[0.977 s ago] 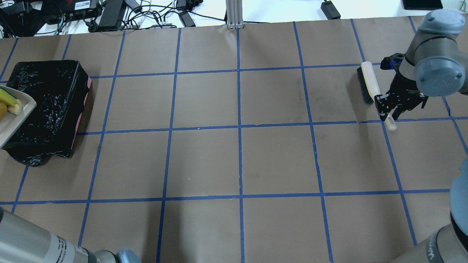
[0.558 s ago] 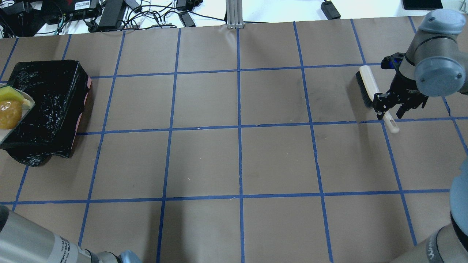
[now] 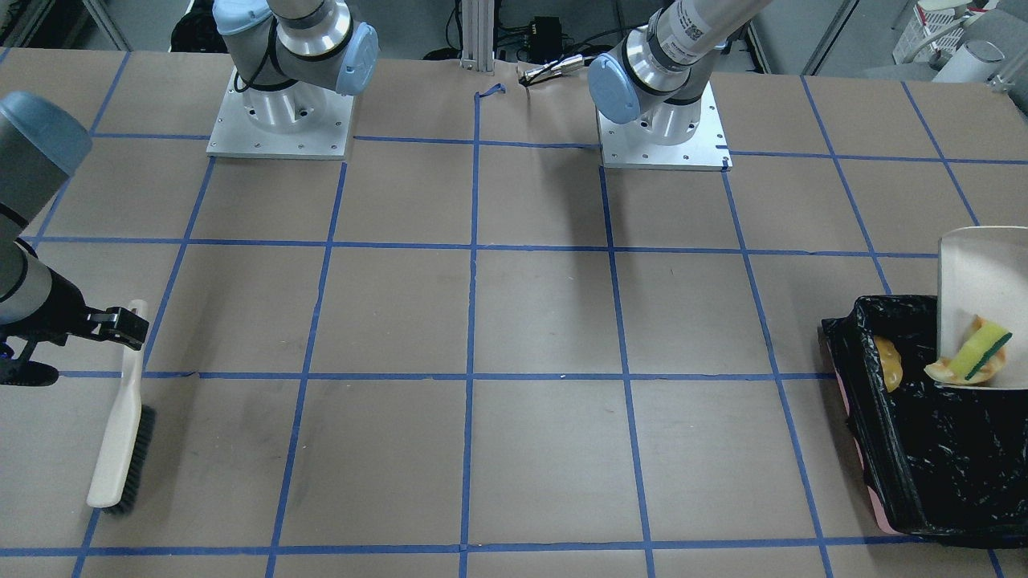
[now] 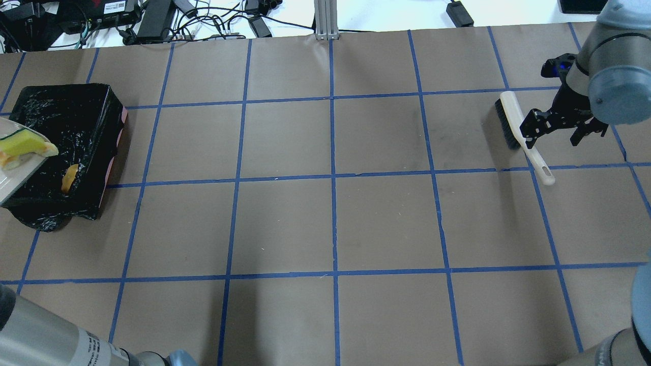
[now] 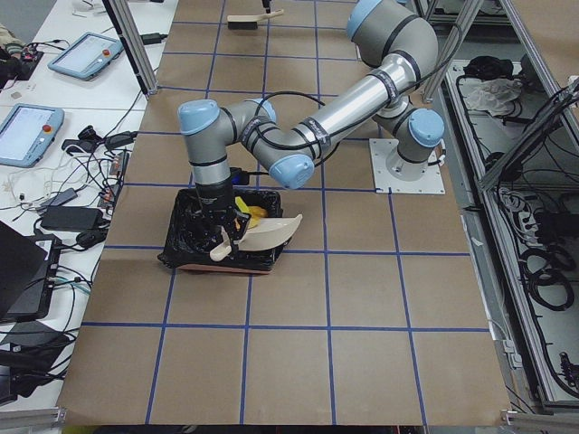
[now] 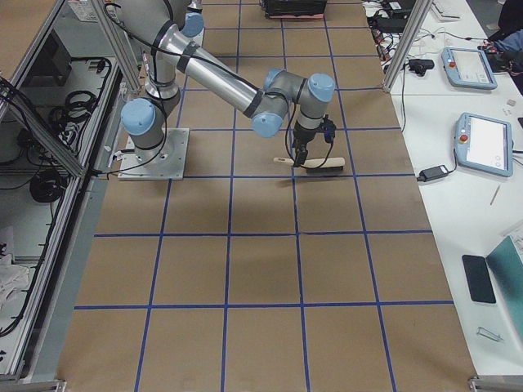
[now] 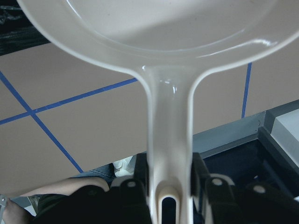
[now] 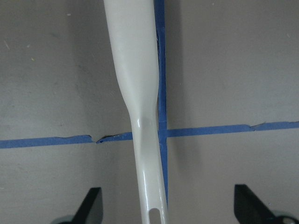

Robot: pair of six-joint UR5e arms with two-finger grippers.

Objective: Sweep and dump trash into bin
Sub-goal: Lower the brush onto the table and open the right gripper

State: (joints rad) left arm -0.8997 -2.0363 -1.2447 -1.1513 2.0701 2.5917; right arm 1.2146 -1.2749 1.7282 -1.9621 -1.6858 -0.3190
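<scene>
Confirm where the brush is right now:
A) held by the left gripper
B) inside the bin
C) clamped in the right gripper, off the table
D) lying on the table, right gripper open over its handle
D: the brush lies on the table, and in the right wrist view the right gripper has its fingers spread wide of the handle; the left gripper grips the dustpan instead.

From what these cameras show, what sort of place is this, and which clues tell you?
Probably a robotics lab: a left arm and right arm bolted to a paper-covered table, a blue tape grid across it, and teach pendants and cables alongside.
</scene>
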